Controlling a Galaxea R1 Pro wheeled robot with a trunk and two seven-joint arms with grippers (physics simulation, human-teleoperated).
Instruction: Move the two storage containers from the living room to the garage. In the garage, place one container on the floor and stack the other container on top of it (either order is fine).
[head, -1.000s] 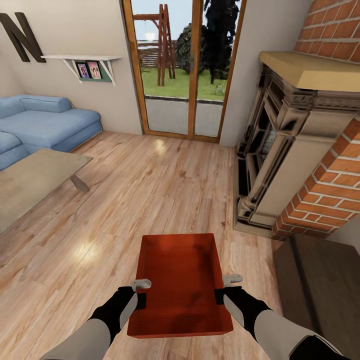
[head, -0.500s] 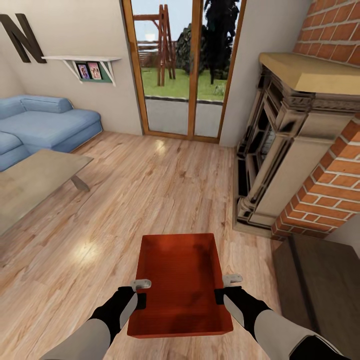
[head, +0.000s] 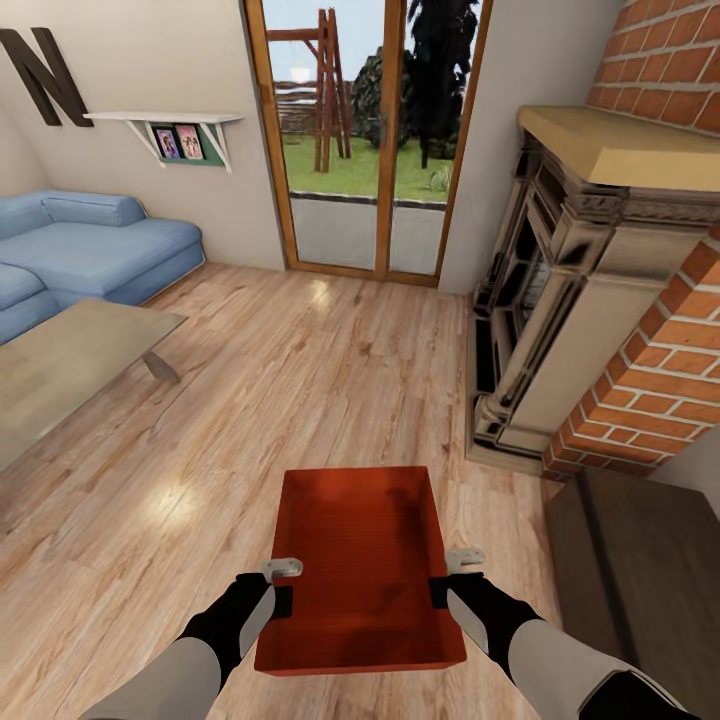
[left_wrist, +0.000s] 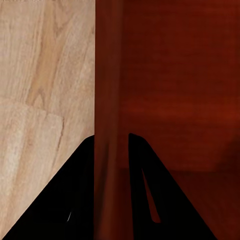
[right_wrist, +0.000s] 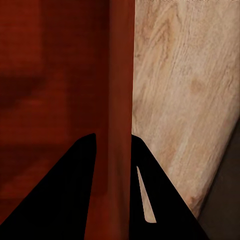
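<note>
An orange-red storage container is held in front of me above the living room's light wood plank floor. My left gripper is shut on its left wall, and my right gripper is shut on its right wall. In the left wrist view the container wall runs between the two dark fingers. The right wrist view has the opposite wall clamped between the fingers in the same way. The bin is empty.
A brick-and-stone fireplace stands at the right, with a dark low cabinet in front of it. A blue sofa and a low table sit at the left. A glass door is straight ahead.
</note>
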